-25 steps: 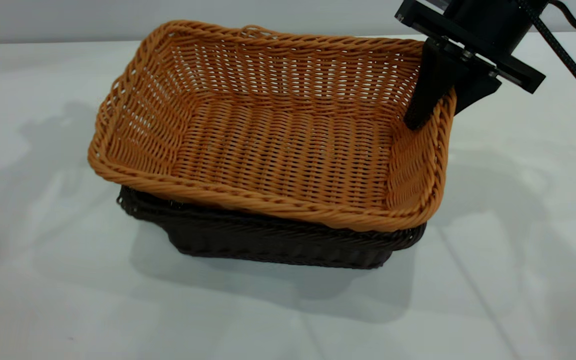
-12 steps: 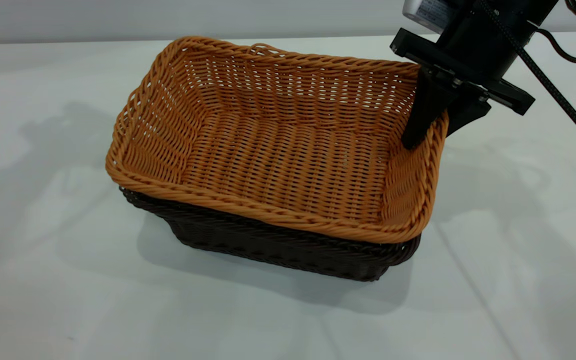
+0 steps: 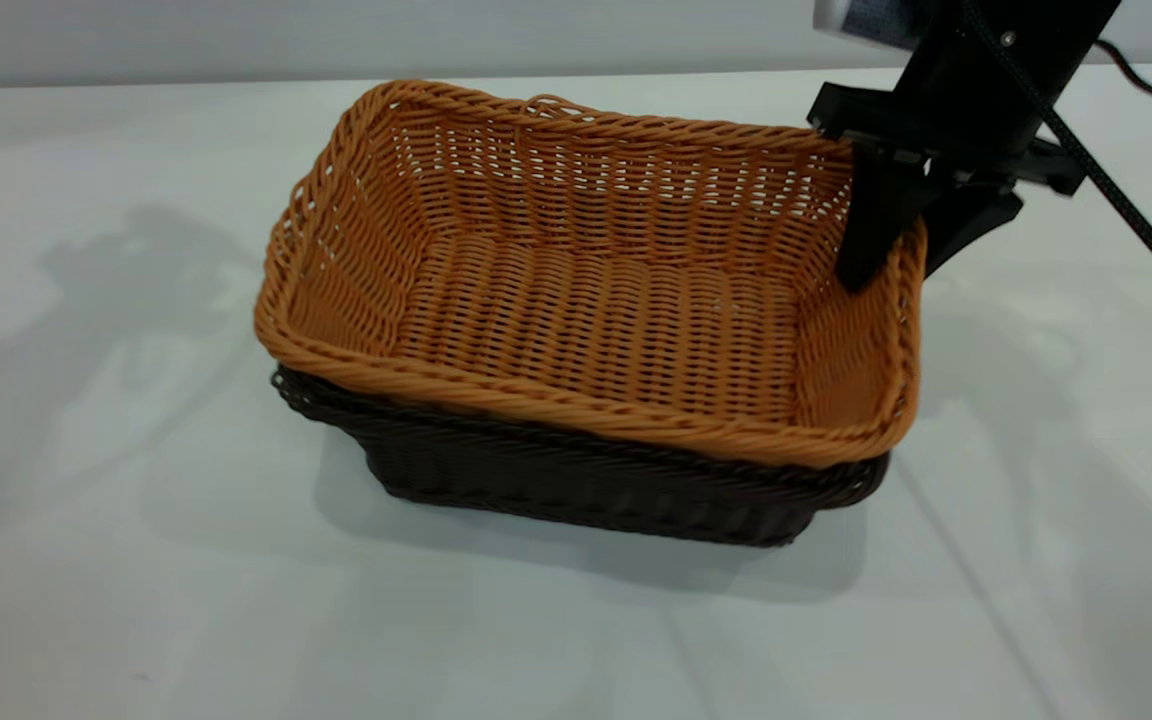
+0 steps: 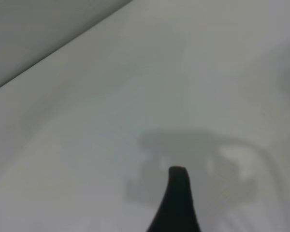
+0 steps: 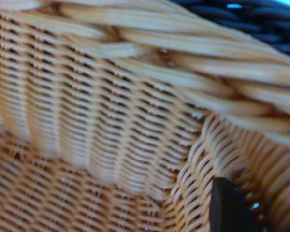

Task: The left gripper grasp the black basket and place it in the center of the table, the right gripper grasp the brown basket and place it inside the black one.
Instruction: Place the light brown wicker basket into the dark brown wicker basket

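The brown basket (image 3: pixel 596 320) sits nested in the black basket (image 3: pixel 586 480) at the middle of the table (image 3: pixel 136 560), with its rim a little above the black rim. My right gripper (image 3: pixel 901 255) is opening on the brown basket's right rim at the far corner, one finger inside and one outside. The right wrist view shows the brown weave (image 5: pixel 111 121), one dark finger (image 5: pixel 227 208) and a strip of the black basket (image 5: pixel 261 19). My left gripper (image 4: pixel 178 198) is out of the exterior view and hangs over bare table (image 4: pixel 87 121).
The pale tabletop spreads wide on all sides of the baskets. A black cable (image 3: pixel 1116 190) runs down from the right arm at the right edge. The grey wall (image 3: pixel 336 40) stands behind the table's far edge.
The right gripper has lowered the brown basket and levelled it into the black one. Both baskets have shifted to the right.
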